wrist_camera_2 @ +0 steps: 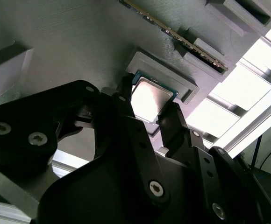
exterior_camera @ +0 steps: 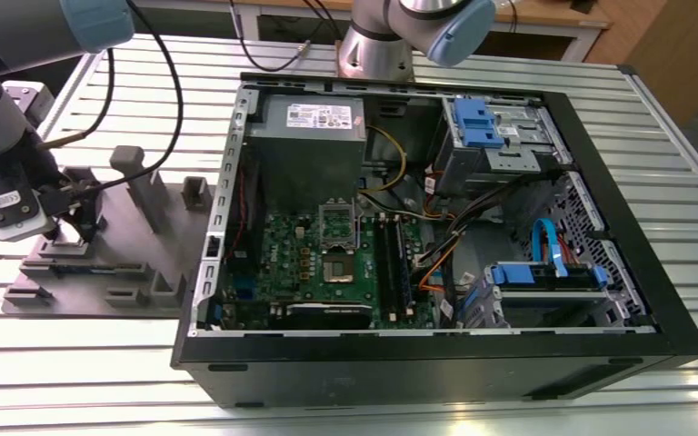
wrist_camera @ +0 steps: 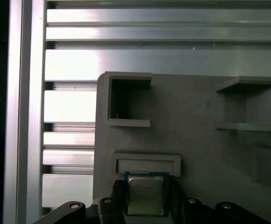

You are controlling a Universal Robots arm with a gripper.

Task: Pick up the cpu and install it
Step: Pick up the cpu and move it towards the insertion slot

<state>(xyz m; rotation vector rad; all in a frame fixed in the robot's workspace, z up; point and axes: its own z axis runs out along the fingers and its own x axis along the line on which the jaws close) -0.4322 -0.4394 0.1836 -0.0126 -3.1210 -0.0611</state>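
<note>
The cpu [wrist_camera_2: 148, 96] is a small square chip with a shiny metal top and a thin greenish rim. It lies on a raised seat of the grey fixture [exterior_camera: 124, 272], on the exterior view's left, outside the computer case [exterior_camera: 640, 263]. My gripper [exterior_camera: 70, 232] is down over that seat. In both wrist views its black fingers [wrist_camera_2: 125, 100] stand against two opposite edges of the cpu [wrist_camera: 146, 195], one on each side, shut on it. The chip's shiny top shows between the fingers in the exterior view. The motherboard's socket [exterior_camera: 339, 241] lies open inside the case.
The fixture carries upright posts [exterior_camera: 131, 177], pockets [wrist_camera: 128, 100] and a memory stick [wrist_camera_2: 177, 35] set on edge. The open case holds a grey power supply [exterior_camera: 310, 127], blue drive brackets [exterior_camera: 476, 123] and loose cables [exterior_camera: 446, 245]. A second arm's base [exterior_camera: 380, 45] stands behind it.
</note>
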